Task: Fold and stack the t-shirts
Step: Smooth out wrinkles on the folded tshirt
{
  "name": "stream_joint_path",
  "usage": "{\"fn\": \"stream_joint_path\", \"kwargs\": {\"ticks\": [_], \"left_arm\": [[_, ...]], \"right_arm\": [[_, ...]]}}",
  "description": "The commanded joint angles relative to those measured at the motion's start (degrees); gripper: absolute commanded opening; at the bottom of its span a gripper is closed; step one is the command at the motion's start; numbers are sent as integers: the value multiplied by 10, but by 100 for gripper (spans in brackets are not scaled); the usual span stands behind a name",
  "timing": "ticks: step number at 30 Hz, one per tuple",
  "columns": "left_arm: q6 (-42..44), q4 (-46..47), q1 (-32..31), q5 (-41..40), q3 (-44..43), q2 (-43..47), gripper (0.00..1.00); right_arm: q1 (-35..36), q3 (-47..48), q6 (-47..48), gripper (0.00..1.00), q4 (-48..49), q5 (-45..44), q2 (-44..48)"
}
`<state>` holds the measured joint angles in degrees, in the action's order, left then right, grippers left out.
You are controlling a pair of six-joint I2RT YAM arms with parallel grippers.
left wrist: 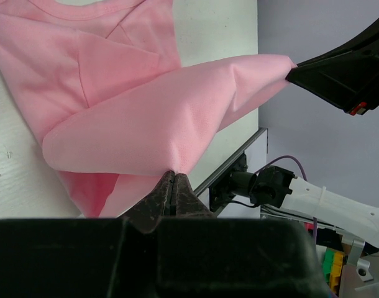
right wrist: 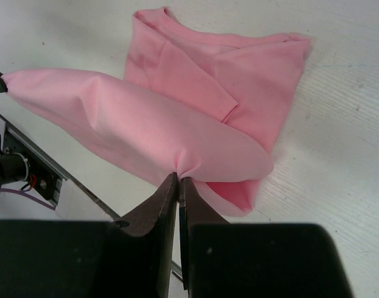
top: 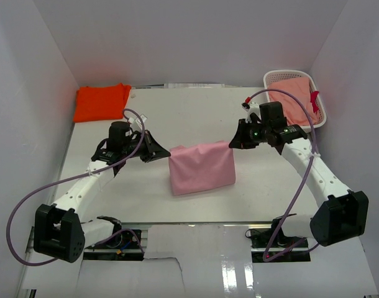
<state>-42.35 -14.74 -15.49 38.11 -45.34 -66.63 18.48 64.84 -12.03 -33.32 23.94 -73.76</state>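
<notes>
Only the view from above gives me the whole layout. The pink t-shirt [top: 202, 167] lies in the middle of the table [top: 189, 112] between my two arms. The orange t-shirt [top: 101, 102] sits folded in the far left corner, well apart. A white basket [top: 287, 75] holding a salmon cloth [top: 295, 102] stands in the far right corner. My fingertips are hard to make out there, lost against the dark wrists.

The wrist cameras settle it. In the left wrist view, my left gripper [left wrist: 174, 177] has its jaws pressed together on a pinch of pink cloth. From it the fabric stretches away as a raised fold to my right gripper [left wrist: 290, 72], which has the other end. The right wrist view mirrors this: jaws clamped on a gathered pinch, with the fold running off to the left edge of the picture. Both wrist views also show the shirt's neckline and a sleeve lying flat on the table beneath the lifted fold, which the top view does not.

My left arm rises from its base at the near left and bends inward, its gripper pointing right at the shirt's far left corner. My right arm comes in from the near right, pointing left at the far right corner
</notes>
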Motion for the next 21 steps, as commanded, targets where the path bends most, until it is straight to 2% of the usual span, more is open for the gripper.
{"fn": "stream_joint_path", "kwargs": {"ticks": [1,21], "left_arm": [[12,36,7,25,6,-16,0],[13,135,42,19,-22,-148,0]], "right_arm": [[-4,20,-4,8,39,-1,-16],[-14,49,3,8,103,0,-131]]}}
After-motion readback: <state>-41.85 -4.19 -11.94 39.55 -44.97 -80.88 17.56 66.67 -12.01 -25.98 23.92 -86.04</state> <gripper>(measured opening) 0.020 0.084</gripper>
